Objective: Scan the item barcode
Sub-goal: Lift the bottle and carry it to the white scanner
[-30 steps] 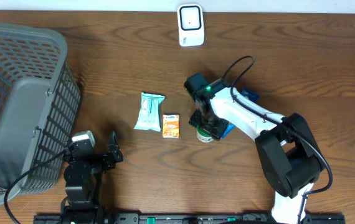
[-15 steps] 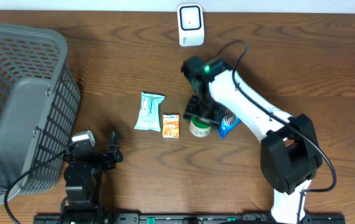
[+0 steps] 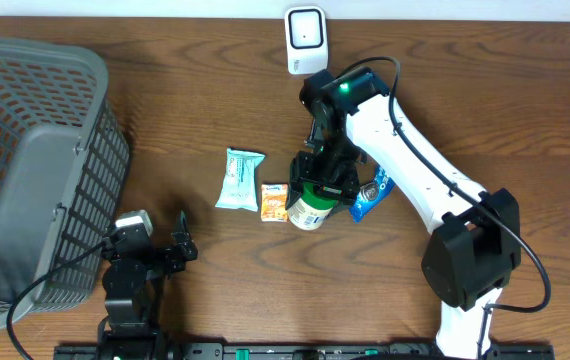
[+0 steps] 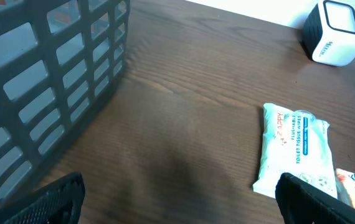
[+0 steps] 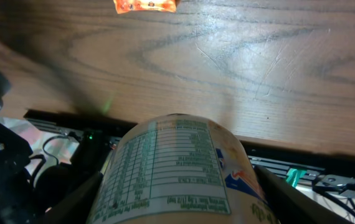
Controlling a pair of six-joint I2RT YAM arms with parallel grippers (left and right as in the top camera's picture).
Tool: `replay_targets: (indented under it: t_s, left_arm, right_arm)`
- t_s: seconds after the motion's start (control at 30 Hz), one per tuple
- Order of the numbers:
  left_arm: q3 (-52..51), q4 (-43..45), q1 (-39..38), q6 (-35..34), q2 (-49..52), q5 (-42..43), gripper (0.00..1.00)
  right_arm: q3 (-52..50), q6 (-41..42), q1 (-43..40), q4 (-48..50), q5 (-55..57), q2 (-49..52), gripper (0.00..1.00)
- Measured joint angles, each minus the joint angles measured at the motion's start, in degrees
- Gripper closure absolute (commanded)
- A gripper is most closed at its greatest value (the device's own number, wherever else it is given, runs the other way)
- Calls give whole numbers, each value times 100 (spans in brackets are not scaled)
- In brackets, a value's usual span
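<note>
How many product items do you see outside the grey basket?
4: the tissue pack, the orange packet beside it, the jar held in the right gripper, and the blue packet on the jar's right. Others may hide under the jar.

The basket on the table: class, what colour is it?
Grey, with grid walls; the basket shows best from overhead.

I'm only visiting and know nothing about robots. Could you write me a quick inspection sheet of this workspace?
Surface: brown wooden table, no spills seen.
Job's things: labelled container held above the table by the right gripper; white scanner at the far edge.
Clutter: wipes pack, orange packet, blue packet, grey basket.
Grippers: right shut on the container; left gripper open, empty.
Cables: black cable looping over the right arm; another by the left arm.
Surroundings: black rail, cables and gear past the near table edge.
</note>
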Motion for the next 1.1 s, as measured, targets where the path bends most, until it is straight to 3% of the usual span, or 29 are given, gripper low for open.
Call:
replay_targets:
  t_s: [0.3,0.43,0.63,0.73,0.83,1.1]
  left_arm:
    - [0,0,2,2,0,0,2]
    - [0,0,0,0,0,0,2]
    - [0,2,0,2,4,0,2]
    - [0,0,2,0,4,0,2]
    - [0,0,2,2,4,-2,2]
    - [-2,2,0,0,4,0,2]
  right_arm:
    - [415,-372,-109,1759,1097,2,43]
    - [883,-667,-208,3029,2068,2,43]
    - [804,-1027,-245,4800,3591,20,44]
    - [577,-1163,-243,5593,3967,103,38]
    - [378,-1305,-245,6638,4310,413,34]
    - [216,-2317,-264,9650,4981,1847,41]
